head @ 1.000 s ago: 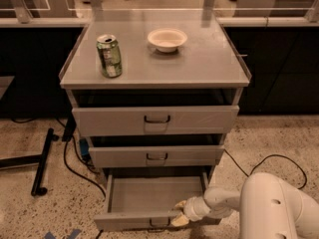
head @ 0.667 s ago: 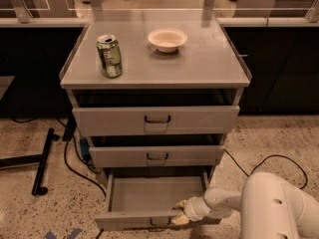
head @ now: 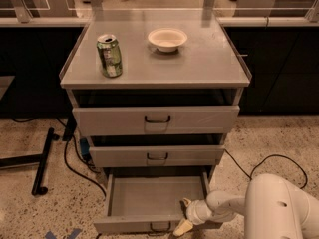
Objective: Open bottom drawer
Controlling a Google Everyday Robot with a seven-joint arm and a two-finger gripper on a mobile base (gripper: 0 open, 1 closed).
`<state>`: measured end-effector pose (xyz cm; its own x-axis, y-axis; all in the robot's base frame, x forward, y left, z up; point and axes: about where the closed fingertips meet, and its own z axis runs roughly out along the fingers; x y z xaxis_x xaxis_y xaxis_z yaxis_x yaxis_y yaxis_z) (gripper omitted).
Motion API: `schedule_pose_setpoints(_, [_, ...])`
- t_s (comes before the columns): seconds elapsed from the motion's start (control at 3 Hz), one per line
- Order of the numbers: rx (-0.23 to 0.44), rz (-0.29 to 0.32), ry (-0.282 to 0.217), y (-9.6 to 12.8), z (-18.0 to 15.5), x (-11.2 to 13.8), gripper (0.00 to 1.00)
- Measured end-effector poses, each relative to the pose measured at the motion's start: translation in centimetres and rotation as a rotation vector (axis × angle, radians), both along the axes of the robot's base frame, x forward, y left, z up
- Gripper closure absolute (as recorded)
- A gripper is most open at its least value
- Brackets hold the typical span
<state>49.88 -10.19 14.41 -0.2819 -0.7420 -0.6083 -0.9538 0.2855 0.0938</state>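
**Position.** The gripper [head: 183, 215] sat low at the cabinet's foot, at the front right corner of the bottom drawer [head: 149, 195]. Its two fingers were spread apart and clasped nothing. One finger [head: 185, 202] lay over the tray and the other hung just outside the front panel; contact with the panel could not be determined. The drawer extended to the gripper's left and behind it, stood well out of the cabinet, and its tray was bare. The black loop handle [head: 160, 227] lay just left of the gripper, untouched.

**Handling (judgement).** The sheet-metal drawer was probably stiff, light while empty, and free-running on its slides. The smooth front panel would give poor friction. The loop handle or the panel's top lip was the better place to take hold.

**Clearances.** Above the gripper, the middle drawer front [head: 157, 156] overhung the rear of the tray. The tray's right wall stood just beside the wrist. Open floor lay ahead of the front panel. A cable [head: 237, 163] crossed the floor above and to the right, well apart.
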Motion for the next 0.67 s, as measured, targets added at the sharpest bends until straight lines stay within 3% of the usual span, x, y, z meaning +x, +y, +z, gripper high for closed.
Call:
schedule_pose_setpoints(0.33, [-0.014, 0.068, 0.003, -1.67, -0.84, -3.92, 0.0])
schedule_pose_setpoints(0.67, [-0.014, 0.068, 0.003, -1.63, -0.26, -3.84, 0.0])
